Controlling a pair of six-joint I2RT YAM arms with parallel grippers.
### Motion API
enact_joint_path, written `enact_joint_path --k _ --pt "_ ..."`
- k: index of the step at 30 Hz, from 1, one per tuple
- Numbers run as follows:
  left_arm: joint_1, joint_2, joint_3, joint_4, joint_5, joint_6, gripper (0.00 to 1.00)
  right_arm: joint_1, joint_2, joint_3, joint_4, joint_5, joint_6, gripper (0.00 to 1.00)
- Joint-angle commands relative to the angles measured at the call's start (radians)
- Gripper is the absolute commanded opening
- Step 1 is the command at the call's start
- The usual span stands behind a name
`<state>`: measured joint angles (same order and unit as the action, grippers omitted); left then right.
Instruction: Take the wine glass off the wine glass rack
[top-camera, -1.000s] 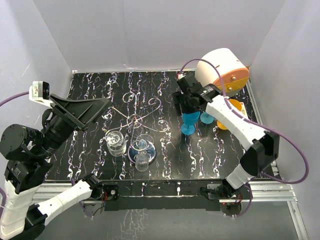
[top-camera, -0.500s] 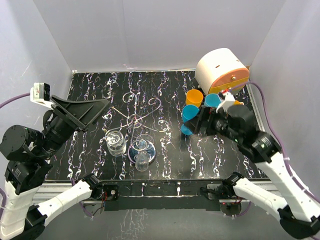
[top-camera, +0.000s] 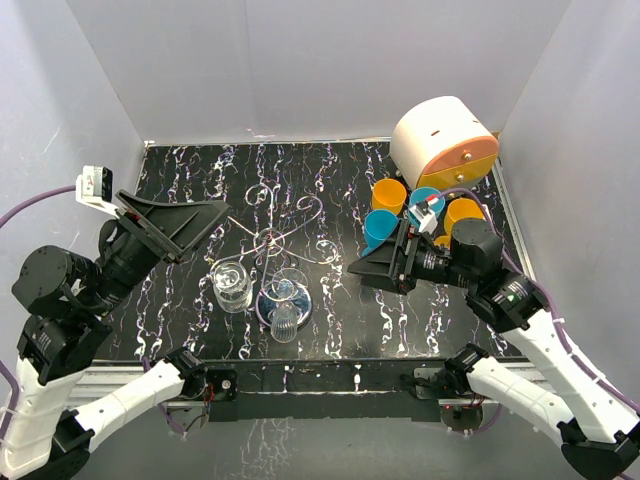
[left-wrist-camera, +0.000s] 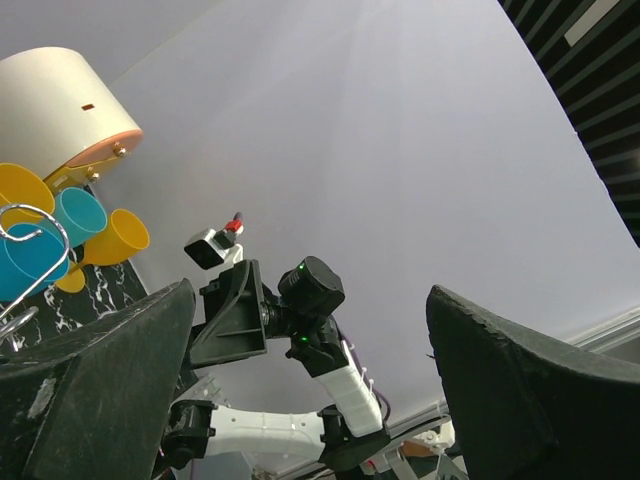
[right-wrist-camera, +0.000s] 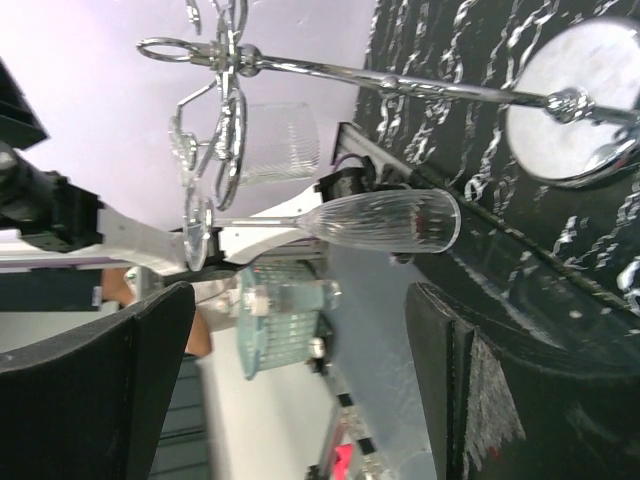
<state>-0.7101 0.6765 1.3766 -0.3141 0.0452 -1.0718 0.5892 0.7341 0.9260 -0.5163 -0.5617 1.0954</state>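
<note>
The wine glass rack (top-camera: 272, 240) stands mid-table on its round shiny base (right-wrist-camera: 575, 110). Clear glasses hang from its scroll arms. A ribbed wine glass (right-wrist-camera: 385, 220) hangs by its foot on the near side (top-camera: 285, 320), with a tumbler-shaped glass (top-camera: 232, 283) beside it. My right gripper (top-camera: 375, 265) is open to the right of the rack and points at it with nothing between its fingers (right-wrist-camera: 300, 390). My left gripper (top-camera: 170, 220) is open and raised left of the rack, its jaws wide (left-wrist-camera: 310, 390) and holding nothing.
Orange and blue cups (top-camera: 385, 210) stand grouped at the back right, behind my right gripper. A cream drum-shaped container (top-camera: 440, 140) with an orange face sits in the back right corner. White walls close in the table on three sides.
My right arm has drawn back from the blue cups and swung forward, and its gripper now points left at the rack. The left arm has shifted only slightly.
</note>
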Motion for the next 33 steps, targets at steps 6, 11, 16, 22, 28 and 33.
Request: enact_joint_path --k 6,11,16,22,28,33 --pt "0.003 -0.014 -0.026 0.053 0.016 -0.008 0.99 0.036 0.039 0.041 0.142 0.008 0.143 0.78" --pt "0.002 -0.010 -0.025 0.045 0.014 -0.009 0.99 0.122 0.094 0.084 0.122 0.074 0.126 0.75" --pt "0.002 -0.014 -0.030 0.035 0.002 -0.007 0.99 0.206 0.121 0.108 0.112 0.149 0.121 0.71" --pt "0.002 -0.012 -0.034 0.038 0.002 -0.011 0.99 0.274 0.149 0.146 0.113 0.202 0.117 0.64" --pt "0.002 -0.014 -0.032 0.031 -0.001 -0.011 0.99 0.325 0.180 0.184 0.123 0.251 0.104 0.51" --pt "0.002 -0.016 -0.033 0.030 -0.001 -0.015 0.99 0.356 0.206 0.194 0.145 0.256 0.111 0.47"
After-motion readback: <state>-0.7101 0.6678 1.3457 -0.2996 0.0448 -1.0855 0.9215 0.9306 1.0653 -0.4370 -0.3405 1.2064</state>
